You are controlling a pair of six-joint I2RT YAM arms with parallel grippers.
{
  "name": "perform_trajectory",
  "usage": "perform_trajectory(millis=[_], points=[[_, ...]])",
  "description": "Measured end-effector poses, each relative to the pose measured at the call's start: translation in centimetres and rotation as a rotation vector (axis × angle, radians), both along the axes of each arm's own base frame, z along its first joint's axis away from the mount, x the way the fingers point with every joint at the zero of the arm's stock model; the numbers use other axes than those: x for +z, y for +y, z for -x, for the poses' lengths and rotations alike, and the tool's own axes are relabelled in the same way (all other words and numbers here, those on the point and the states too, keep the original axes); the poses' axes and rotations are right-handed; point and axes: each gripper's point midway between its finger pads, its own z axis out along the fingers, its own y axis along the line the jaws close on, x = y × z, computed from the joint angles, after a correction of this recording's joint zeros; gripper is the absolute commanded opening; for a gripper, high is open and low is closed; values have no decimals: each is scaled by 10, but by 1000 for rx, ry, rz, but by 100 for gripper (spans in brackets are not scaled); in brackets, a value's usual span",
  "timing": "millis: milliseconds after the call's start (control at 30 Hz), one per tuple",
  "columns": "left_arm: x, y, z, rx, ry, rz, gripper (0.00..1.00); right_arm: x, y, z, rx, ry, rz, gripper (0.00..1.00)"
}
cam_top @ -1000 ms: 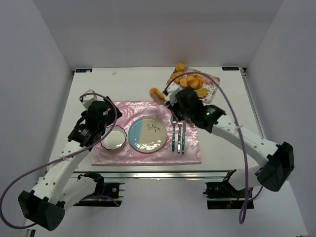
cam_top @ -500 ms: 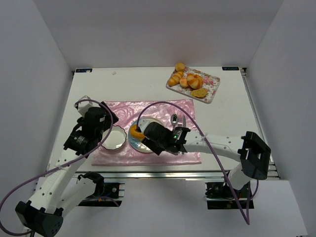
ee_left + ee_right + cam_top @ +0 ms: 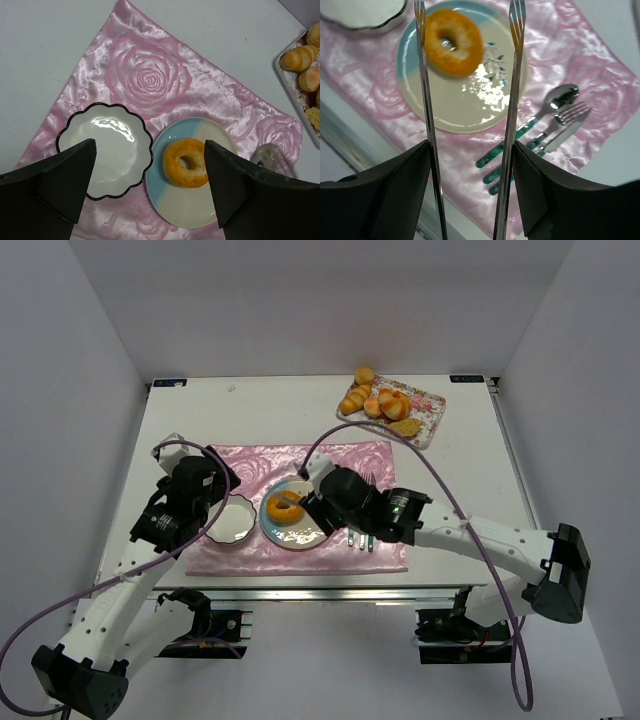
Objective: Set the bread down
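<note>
1. Pink placemat carries a two-tone plate. The ring-shaped bread lies on it.
2. Right gripper hangs spread above the bread, grasping nothing. Left gripper hovers agape, empty.
3. Placement looks done; a clean lift away is next.

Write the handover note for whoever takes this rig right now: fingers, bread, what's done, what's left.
Left gripper: open, empty, hovering over the scalloped bowl.
Right gripper: open, holding nothing, fingers above the doughnut.
Bread: the doughnut lies flat on the blue-and-cream plate, which sits on the pink placemat. More rolls sit on the floral tray, far right.
Done: doughnut is on the plate.
Left: probably just lift the right arm clear without nudging it.
</note>
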Motion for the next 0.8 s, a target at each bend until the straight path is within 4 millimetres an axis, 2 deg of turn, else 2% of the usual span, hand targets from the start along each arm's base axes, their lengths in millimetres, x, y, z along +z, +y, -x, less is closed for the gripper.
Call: perform_trajectory(millis=[100,233,300,400,633,800], points=[[-1,-1,-2,-7,1,-4,98,18,-22,-32,-105,-8,-70,67],[-6,-4,-7,-18,19,-17,98,37,-80,-99,-337,-39,-146,66],[-11,-6,-11,-21,35,-27,98,39,-117,-128,-450,-57,-141,66],[-20,-9,-18,-29,61,-46,98,33,-154,-162,-552,-63,-93,66],[-34,-20,-34,-80,112,-85,98,14,-203,-258,-647,-36,46,68],[-37,-23,-42,-91,119,-100,98,-4,-213,-302,-617,-7,131,68]])
